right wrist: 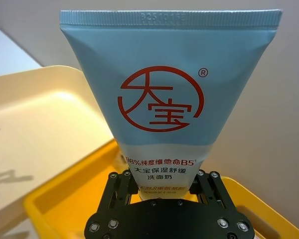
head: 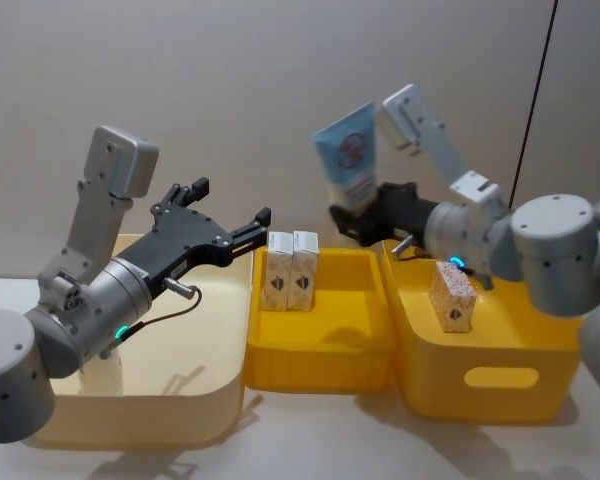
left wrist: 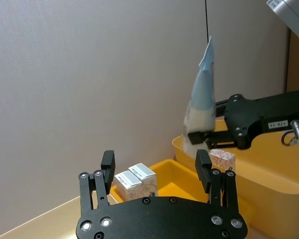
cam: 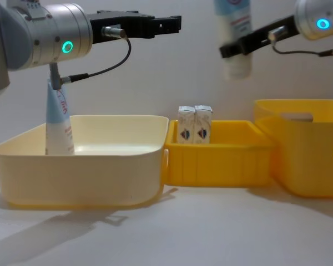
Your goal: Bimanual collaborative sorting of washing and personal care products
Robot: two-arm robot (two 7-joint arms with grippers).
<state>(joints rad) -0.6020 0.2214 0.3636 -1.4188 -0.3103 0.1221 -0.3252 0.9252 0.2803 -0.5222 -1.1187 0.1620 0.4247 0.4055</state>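
The right tool [head: 352, 222] is clamped on the white cap end of a light-blue tube [head: 348, 158], holding it upright in the air over the seam between the low yellow tray [head: 320, 345] and the tall yellow bin [head: 500, 375] on the right. The left tool [head: 248, 228] hangs over the far right side of the cream bin [head: 130, 405], its fingers spread with nothing between them, facing the tube.

It looks like a placement in the making. One tube [cam: 59, 119] already stands in the cream bin's left corner, but I'd guess this one is bound for the tall yellow bin. Two cartons [head: 291, 270] stand side by side at the tray's far left, and another carton [head: 453, 296] sits in the tall bin.

Next, the right tool must carry the tube over the tall bin before it lets go.
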